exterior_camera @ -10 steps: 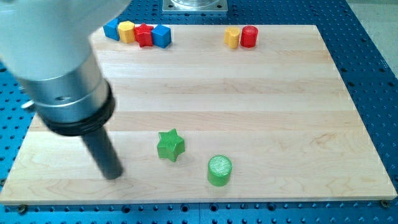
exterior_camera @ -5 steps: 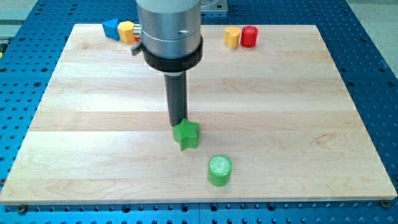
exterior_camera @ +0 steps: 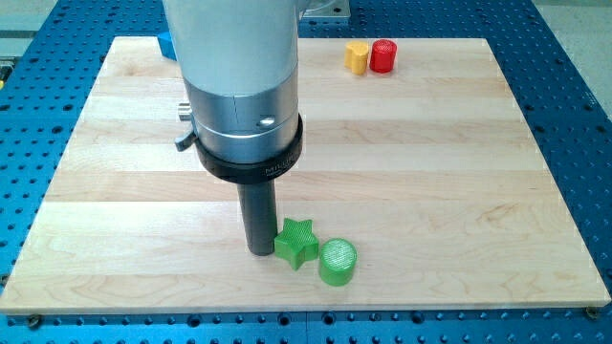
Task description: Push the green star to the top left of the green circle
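While my tip [exterior_camera: 260, 250] presses against its left side, the small green star-shaped block [exterior_camera: 296, 242] sits flat on the pale wooden surface [exterior_camera: 430, 182], one point aimed at the view's top, no long axis evident. The star touches the upper-left edge of the ribbed green circle block [exterior_camera: 338, 262]. The arm ends in a bare rod with no hand to open or close.

1. Green star [exterior_camera: 297, 242]: near the board's bottom edge, touching or just beside the green circle [exterior_camera: 338, 261] on its upper-left.
2. My tip [exterior_camera: 260, 250]: against the star's left side.
3. Yellow block [exterior_camera: 357, 57] and red block [exterior_camera: 383, 55]: side by side at the view's top.
4. Blue block [exterior_camera: 164, 43]: top left, mostly hidden by the arm.
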`<state>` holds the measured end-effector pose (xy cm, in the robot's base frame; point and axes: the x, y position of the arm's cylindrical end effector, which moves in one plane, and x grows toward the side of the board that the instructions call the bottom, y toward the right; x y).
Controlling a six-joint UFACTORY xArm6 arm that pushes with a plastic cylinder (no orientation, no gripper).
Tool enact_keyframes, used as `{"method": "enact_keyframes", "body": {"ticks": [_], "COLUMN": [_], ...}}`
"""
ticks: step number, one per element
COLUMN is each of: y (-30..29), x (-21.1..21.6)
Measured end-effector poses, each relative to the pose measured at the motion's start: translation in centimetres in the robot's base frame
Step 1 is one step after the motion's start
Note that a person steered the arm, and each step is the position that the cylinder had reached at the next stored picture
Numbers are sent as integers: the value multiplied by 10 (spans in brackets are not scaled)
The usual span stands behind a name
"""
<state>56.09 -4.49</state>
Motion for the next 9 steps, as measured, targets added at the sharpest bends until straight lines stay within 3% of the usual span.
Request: {"method": "enact_keyframes", "body": {"ticks": [2, 3, 4, 8, 9], "y": [3, 8, 13, 225, 230], "x": [-6, -33, -73, -273, -330]}}
